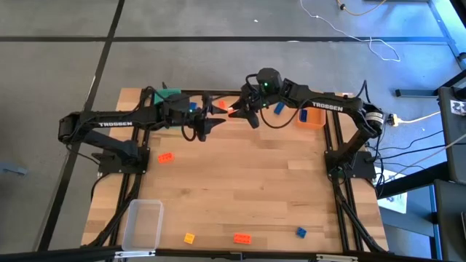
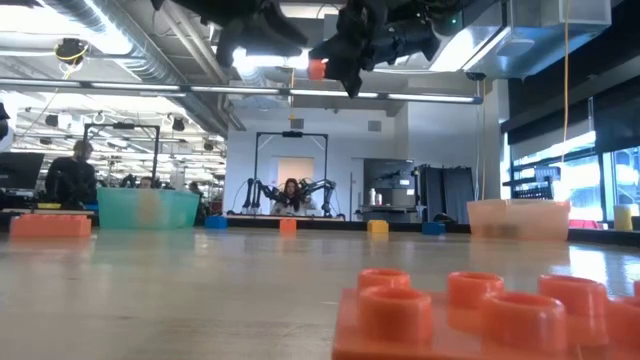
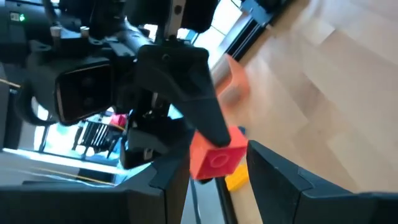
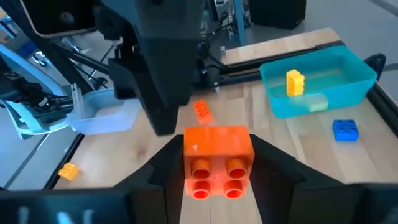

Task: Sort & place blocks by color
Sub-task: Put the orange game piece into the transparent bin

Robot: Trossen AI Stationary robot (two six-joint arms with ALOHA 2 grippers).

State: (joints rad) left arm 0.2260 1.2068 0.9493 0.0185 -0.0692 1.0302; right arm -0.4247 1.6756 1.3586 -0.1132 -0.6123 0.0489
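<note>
My right gripper (image 1: 237,111) is over the table's far middle, high above the wood, shut on an orange-red block (image 4: 217,160). My left gripper (image 1: 216,125) hovers just left of it and nearer the front. Its fingers are apart and hold nothing. In the left wrist view the held block (image 3: 216,158) shows beyond the gap between them. Loose blocks lie flat on the table: orange-red ones (image 1: 166,157) (image 1: 242,237), yellow ones (image 1: 189,237) and blue ones (image 1: 301,232) (image 1: 279,108). My right gripper pinches the orange-red block by two opposite side faces (image 4: 188,158) between its two fingers (image 4: 155,177). The fingers come from the table's right, slanting slightly down. The block is lifted clear, high above the table, its four-stud face turned back toward the wrist.
A green bin (image 1: 169,94) at the far left holds a yellow block (image 4: 295,82). An orange bin (image 1: 312,116) stands at the far right and a clear bin (image 1: 143,222) at the near left. The middle of the wooden table (image 1: 255,182) is bare.
</note>
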